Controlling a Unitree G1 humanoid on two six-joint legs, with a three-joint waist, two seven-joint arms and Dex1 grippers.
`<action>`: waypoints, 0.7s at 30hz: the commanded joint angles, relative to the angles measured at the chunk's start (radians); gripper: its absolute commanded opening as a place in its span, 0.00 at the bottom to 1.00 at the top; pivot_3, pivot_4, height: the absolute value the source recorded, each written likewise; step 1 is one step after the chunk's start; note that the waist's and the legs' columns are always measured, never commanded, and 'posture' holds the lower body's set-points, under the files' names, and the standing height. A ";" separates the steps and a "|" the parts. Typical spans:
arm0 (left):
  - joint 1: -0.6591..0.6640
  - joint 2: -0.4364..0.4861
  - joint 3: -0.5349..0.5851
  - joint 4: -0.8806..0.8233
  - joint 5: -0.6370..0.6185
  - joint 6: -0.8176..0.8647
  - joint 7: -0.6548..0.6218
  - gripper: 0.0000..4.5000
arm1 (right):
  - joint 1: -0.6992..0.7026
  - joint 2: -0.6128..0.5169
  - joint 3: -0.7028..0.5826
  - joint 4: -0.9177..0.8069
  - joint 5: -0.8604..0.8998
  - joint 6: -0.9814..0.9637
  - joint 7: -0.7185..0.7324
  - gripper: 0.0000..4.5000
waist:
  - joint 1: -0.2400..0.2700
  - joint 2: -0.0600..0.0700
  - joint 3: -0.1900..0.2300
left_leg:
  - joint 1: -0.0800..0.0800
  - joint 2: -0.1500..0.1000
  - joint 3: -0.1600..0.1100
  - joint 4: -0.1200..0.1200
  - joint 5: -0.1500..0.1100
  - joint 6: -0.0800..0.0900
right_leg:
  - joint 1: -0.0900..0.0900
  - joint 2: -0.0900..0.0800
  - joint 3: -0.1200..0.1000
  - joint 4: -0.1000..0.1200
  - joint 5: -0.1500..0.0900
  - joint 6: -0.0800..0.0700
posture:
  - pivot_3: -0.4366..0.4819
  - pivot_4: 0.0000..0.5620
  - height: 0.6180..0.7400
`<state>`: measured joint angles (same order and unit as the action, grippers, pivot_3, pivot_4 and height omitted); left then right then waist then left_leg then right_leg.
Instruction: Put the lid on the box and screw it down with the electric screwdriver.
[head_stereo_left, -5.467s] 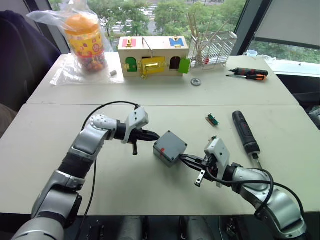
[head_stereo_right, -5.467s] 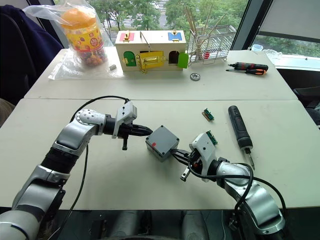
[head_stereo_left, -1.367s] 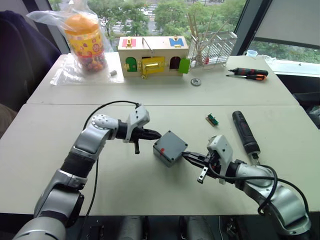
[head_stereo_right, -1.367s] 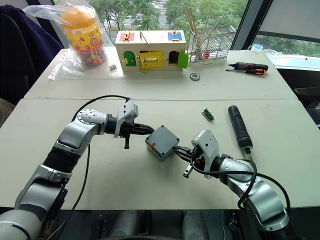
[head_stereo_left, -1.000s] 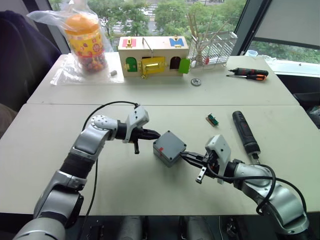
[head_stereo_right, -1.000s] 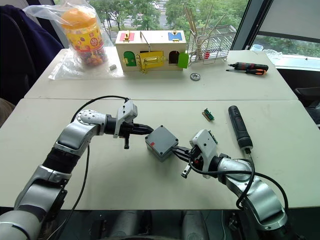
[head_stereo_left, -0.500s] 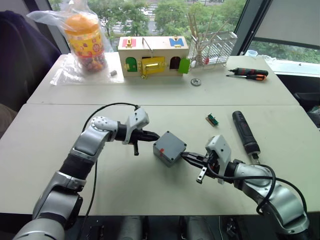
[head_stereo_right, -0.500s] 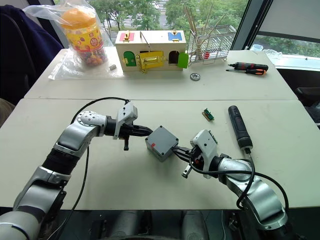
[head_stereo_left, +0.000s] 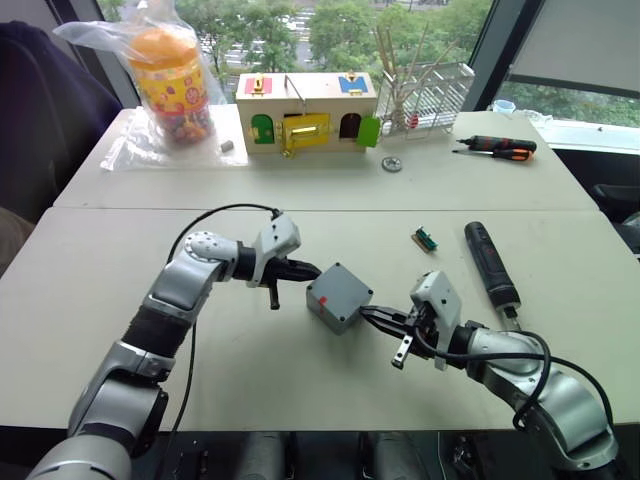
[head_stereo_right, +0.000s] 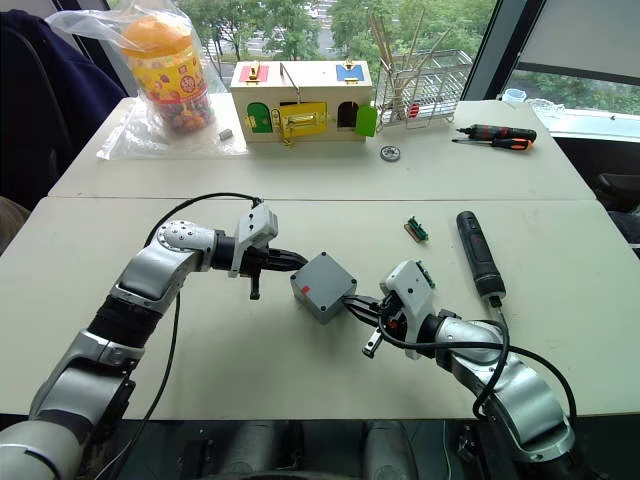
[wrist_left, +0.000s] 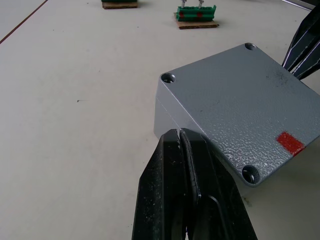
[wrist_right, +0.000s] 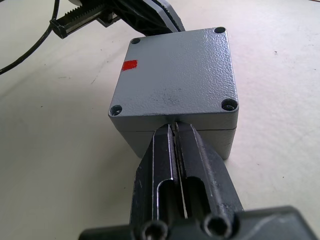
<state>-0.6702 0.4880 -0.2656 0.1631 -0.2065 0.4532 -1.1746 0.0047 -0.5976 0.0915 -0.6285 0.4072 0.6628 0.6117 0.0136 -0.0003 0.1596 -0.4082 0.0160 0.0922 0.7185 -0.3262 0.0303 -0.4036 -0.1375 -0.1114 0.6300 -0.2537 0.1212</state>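
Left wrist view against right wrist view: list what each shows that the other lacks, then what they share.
Only the left wrist view shows two small green terminal blocks on the table beyond the box.

Only the right wrist view shows a black cable across the table and the left claw's toothed black bar.

Both show the lid seated on the box, corner screw holes and a red mark, with that arm's own shut claw, left claw and right claw, against the box.
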 joint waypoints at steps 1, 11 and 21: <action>-0.013 -0.004 0.005 -0.022 -0.006 -0.004 0.002 0.00 | -0.006 0.004 -0.006 -0.028 0.002 -0.013 -0.005 0.01 | 0.000 0.000 0.000 | 0.000 0.000 0.000 0.000 0.000 0.000 | 0.000 0.000 0.000 0.000 0.000 0.000 | 0.48 0.27 0.76; -0.023 0.008 0.026 0.066 0.021 -0.049 0.038 0.00 | 0.052 -0.037 -0.010 -0.071 0.031 0.021 0.021 0.01 | -0.001 0.000 0.000 | 0.000 0.000 0.000 0.000 0.000 0.000 | 0.000 0.000 0.000 0.000 0.000 0.000 | 0.48 0.27 0.76; 0.047 -0.006 -0.016 0.025 0.034 -0.060 0.025 0.00 | -0.024 0.012 0.055 0.027 -0.029 0.006 -0.010 0.01 | 0.000 0.000 0.000 | 0.000 0.000 0.000 0.000 0.000 0.000 | 0.000 0.000 0.000 0.000 0.000 0.000 | 0.48 0.27 0.76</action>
<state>-0.6243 0.4877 -0.2736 0.2355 -0.1679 0.3915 -1.1435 -0.0050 -0.5936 0.1431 -0.6020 0.3906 0.6883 0.6108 0.0132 -0.0003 0.1596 -0.4084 0.0160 0.0923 0.7185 -0.3262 0.0304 -0.4038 -0.1376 -0.1114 0.6300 -0.2537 0.1212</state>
